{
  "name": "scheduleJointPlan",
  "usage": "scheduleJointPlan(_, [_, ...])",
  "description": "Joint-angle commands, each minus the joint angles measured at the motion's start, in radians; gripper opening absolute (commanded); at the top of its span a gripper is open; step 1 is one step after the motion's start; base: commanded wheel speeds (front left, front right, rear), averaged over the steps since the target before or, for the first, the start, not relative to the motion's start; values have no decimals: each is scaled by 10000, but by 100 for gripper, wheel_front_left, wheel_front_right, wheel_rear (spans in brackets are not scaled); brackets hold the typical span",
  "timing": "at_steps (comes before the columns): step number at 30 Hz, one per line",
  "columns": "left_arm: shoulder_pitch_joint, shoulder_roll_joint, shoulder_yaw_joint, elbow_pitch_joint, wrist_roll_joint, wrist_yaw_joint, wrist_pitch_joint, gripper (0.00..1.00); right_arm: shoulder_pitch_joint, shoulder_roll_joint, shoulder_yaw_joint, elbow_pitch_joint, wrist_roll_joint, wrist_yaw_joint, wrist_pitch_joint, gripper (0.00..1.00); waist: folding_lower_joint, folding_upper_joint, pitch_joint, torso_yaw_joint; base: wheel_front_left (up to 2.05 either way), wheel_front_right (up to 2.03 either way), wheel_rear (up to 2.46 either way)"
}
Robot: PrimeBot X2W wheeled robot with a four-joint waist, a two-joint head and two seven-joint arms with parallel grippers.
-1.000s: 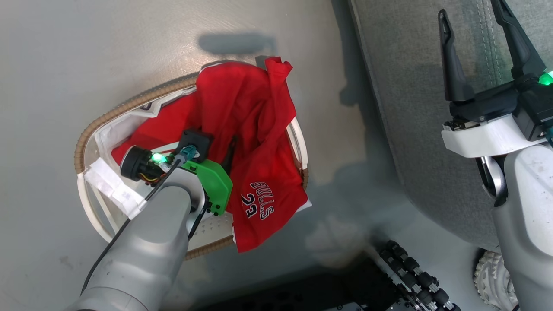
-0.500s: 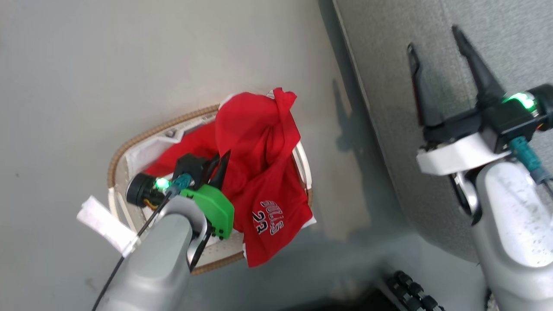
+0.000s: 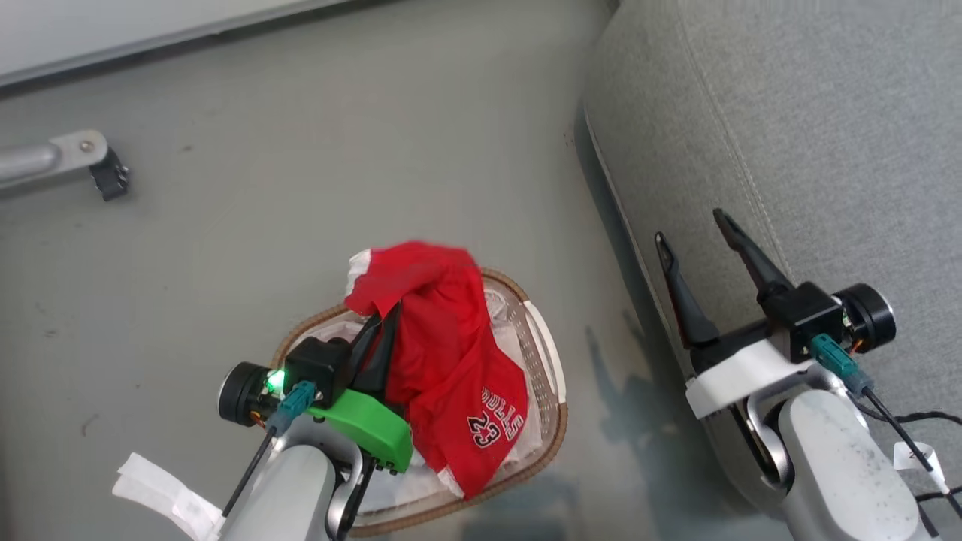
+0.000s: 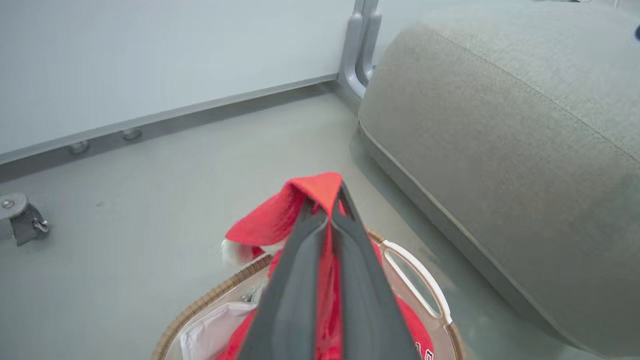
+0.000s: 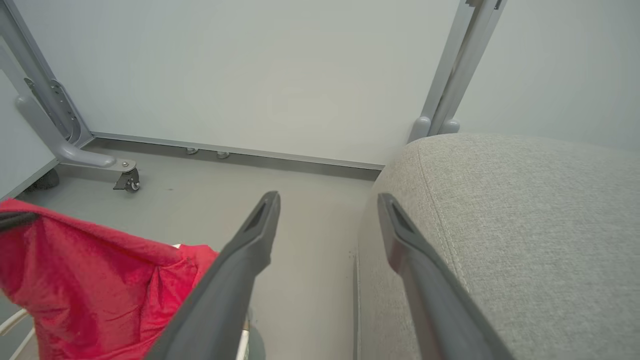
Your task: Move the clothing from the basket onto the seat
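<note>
The red clothing [image 3: 443, 353], with white "BULLS 23" lettering and white trim, is lifted in a bunch above the basket [image 3: 552, 421], and its lower part still drapes inside the front rim. My left gripper [image 3: 387, 315] is shut on its upper folds. In the left wrist view the red clothing [image 4: 280, 225] is pinched between the closed fingers of the left gripper [image 4: 330, 200], above the basket's woven rim [image 4: 215, 295]. My right gripper [image 3: 690, 225] is open and holds nothing at the edge of the grey seat [image 3: 827, 150]. The right wrist view shows that right gripper [image 5: 327, 200], the seat [image 5: 500, 225] and the clothing [image 5: 75, 270].
The basket stands on grey floor just left of the seat. A metal frame leg with a caster [image 3: 105, 169] lies at the far left, by the wall's baseboard [image 5: 240, 152]. A vertical metal post [image 5: 450, 75] rises behind the seat.
The head camera has tilted up, so the whole picture has shifted. My left gripper has raised the red clothing higher out of the basket. The right gripper stays open.
</note>
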Motion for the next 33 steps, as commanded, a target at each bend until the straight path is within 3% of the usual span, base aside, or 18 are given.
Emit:
scheduleJointPlan(1, [238,-50,45,-375,79,-37,-9,0,325,-12,24,112,81,-13,-47,100,0,0,-1547,691,0,0,0])
scheduleJointPlan(11, [602,-250,-30,-2546,123,-36,-8,0,1683,142,143,570,266,-13,-47,100,0,0,-3241,1295,0,0,0])
scheduleJointPlan(15, [291,-291,-349,-2936,-5,-31,-9,0,2003,64,985,679,367,-13,-47,100,0,0,-3607,1573,0,0,0])
scheduleJointPlan(23, [-76,-329,-1184,-3187,-193,-31,-8,0,524,-217,3362,841,294,-14,-47,100,0,0,-3681,2050,0,0,0])
scheduleJointPlan(31, [-216,-339,-2525,-3122,-615,-31,-8,0,-1033,300,4534,2721,375,-14,-45,100,0,0,-3804,2851,0,0,0])
scheduleJointPlan(32, [-213,-339,-2643,-3131,-703,-31,-8,0,-1098,373,4669,2975,522,-14,-47,27,0,0,-3830,2948,0,0,0])
scheduleJointPlan(33, [-198,-337,-2735,-3096,-779,-32,-8,0,-1214,460,4679,3204,711,-14,-47,0,0,0,-3855,3041,0,0,0])
